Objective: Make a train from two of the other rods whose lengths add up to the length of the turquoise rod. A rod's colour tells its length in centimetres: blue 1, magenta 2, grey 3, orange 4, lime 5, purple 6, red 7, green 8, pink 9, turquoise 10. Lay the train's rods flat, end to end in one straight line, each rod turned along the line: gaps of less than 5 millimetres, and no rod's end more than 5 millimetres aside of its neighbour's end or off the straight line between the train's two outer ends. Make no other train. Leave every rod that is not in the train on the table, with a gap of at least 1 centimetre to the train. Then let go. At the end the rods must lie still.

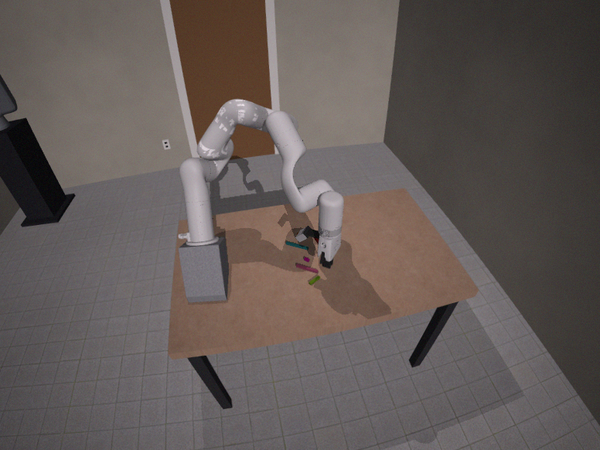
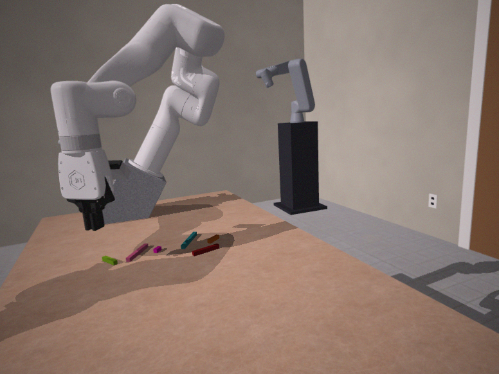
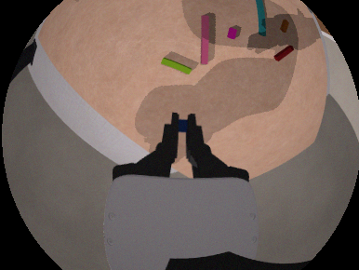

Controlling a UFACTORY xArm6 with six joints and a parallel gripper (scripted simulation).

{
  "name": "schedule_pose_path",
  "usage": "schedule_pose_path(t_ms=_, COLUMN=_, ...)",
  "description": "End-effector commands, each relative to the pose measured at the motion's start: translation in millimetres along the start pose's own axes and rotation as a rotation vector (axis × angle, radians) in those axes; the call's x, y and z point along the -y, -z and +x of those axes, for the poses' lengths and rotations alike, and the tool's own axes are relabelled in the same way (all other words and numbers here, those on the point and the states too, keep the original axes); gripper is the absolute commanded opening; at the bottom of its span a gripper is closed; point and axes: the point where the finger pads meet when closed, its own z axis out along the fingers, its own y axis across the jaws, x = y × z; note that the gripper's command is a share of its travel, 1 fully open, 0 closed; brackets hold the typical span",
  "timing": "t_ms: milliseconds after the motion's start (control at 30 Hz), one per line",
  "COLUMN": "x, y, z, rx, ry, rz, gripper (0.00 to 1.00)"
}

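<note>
My gripper is shut on the small blue rod and holds it above the table. The pink rod lies flat between the lime rod and the magenta rod, touching neither. The turquoise rod lies beyond the magenta one. The red rod and the orange rod lie apart near it; in the top view the arm mostly hides them.
All these rods lie on the brown table. The arm's grey base block stands at the table's left end in the top view. The arm's shadow falls across the rods.
</note>
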Motion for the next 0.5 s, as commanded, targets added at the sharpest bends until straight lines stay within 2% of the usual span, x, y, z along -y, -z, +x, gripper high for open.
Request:
schedule_pose_path(t_ms=0, x=-37.8, y=5.7, z=17.0, rx=0.012, ry=0.035, rz=0.008, gripper=0.04)
schedule_pose_path(t_ms=100, x=-67.0, y=7.3, z=36.9, rx=0.016, ry=0.063, rz=0.014, gripper=0.04)
schedule_pose_path(t_ms=167, x=-67.0, y=7.3, z=36.9, rx=0.016, ry=0.063, rz=0.014, gripper=0.04)
schedule_pose_path(t_ms=200, x=-91.9, y=8.0, z=57.2, rx=0.019, ry=0.088, rz=0.018, gripper=0.04)
schedule_pose_path(t_ms=300, x=-104.6, y=8.2, z=69.1, rx=0.020, ry=0.102, rz=0.020, gripper=0.04)
schedule_pose_path(t_ms=467, x=-142.6, y=8.0, z=112.3, rx=0.023, ry=0.149, rz=0.022, gripper=0.04)
